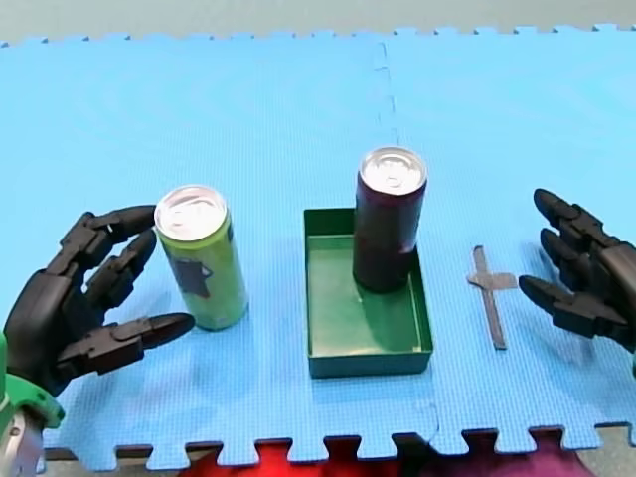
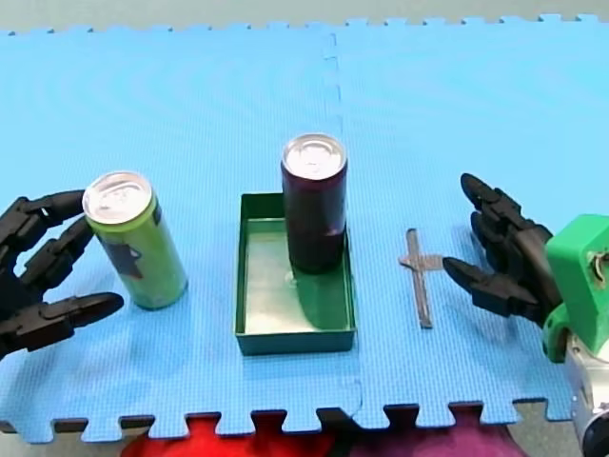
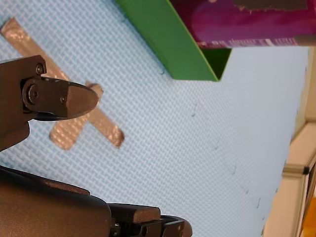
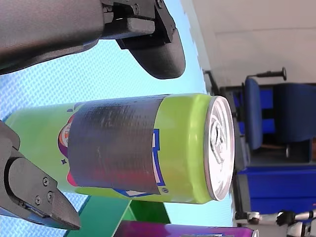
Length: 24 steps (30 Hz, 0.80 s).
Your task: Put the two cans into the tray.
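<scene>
A lime-green can (image 1: pixel 204 263) stands upright on the blue mat, left of a green tray (image 1: pixel 368 363). A dark purple can (image 1: pixel 390 224) stands upright inside the tray, toward its far end. My left hand (image 1: pixel 139 273) is just left of the green can, its fingers near the can's top and its thumb near the base, with a small gap on each side. In the second wrist view the green can (image 4: pixel 133 148) lies between those fingers, untouched. My right hand (image 1: pixel 542 248) is out to the right of the tray and holds nothing.
A grey tape cross (image 1: pixel 490 288) is stuck to the mat between the tray and my right hand; the first wrist view has the tape cross (image 3: pixel 74 118) near a tray corner (image 3: pixel 173 39). The mat's jagged front edge (image 1: pixel 328 447) runs close below the tray.
</scene>
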Tool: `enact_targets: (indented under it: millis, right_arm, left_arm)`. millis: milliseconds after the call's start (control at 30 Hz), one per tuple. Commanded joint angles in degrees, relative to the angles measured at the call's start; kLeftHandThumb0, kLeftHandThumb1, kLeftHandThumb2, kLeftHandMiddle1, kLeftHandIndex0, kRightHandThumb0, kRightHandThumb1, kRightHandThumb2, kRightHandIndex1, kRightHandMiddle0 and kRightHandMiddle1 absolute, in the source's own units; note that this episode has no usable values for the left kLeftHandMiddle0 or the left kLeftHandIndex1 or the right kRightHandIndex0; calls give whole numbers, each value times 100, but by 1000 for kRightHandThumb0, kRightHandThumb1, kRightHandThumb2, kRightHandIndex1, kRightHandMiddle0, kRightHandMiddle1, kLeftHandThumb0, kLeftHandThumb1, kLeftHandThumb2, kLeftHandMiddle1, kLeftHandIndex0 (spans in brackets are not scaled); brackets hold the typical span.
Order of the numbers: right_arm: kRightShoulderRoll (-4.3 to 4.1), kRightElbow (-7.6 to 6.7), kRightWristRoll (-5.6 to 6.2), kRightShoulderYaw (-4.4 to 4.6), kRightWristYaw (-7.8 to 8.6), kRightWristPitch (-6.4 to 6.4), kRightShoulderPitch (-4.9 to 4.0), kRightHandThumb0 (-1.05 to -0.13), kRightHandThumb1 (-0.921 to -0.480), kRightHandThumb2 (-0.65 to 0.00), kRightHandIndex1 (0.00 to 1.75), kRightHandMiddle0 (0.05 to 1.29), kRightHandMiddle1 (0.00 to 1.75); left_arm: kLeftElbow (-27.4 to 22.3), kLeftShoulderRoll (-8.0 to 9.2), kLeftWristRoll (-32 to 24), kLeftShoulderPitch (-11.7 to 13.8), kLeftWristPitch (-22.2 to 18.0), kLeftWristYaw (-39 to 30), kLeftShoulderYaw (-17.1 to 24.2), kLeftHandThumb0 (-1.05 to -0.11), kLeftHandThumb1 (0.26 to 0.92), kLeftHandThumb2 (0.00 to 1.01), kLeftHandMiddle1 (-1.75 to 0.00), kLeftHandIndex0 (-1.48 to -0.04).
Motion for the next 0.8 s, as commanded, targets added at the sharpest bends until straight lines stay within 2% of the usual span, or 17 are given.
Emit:
enact_targets:
  millis: [0,267,767]
  right_arm:
    - [-43,0,19,-15,6,4,-7,-1048,-921,-344,0,84,0]
    - [-57,3,26,-25,28,3,1,-1048,-921,-342,0,84,0]
    - [-96,-10,35,-45,90,-22,24,-1048,-921,-341,0,85,1]
  left_arm:
    - [-77,24,17,33,55,22,-13,-1030,667,9,0,-46]
    - [-175,-9,33,64,105,83,-59,-1048,693,14,-1,-43]
    - [2,-1,7,-44,124,-40,-85,-1048,737,21,0,-47]
